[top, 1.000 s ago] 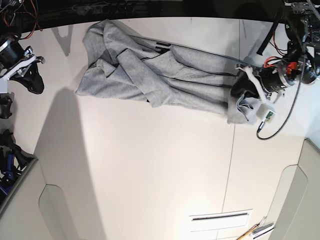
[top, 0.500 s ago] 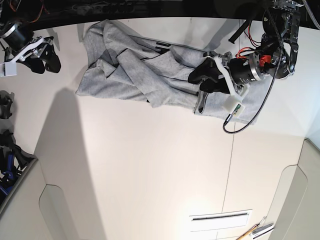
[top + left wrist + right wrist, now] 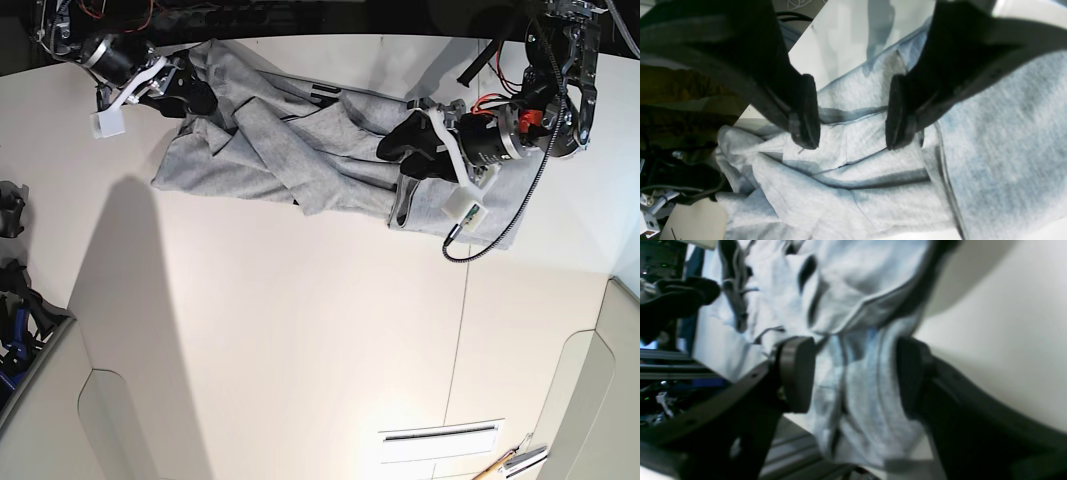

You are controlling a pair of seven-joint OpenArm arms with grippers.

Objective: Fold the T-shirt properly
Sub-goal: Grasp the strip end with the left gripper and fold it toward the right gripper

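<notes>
Lettering hidden, left wrist view shows claw (image 3: 853,113) open.

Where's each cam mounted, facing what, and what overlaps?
Base: high above the table, looking down; both arms reach in from the top corners, left gripper and right gripper over the grey T-shirt.
Left wrist: on the left arm, looking past its two open fingers at the shirt's folds; part of the other arm shows at lower left.
Right wrist: on the right arm, looking along its parted fingers at bunched cloth; dark arm parts at upper left.
Shared: all three see the shirt and tabletop.
</notes>
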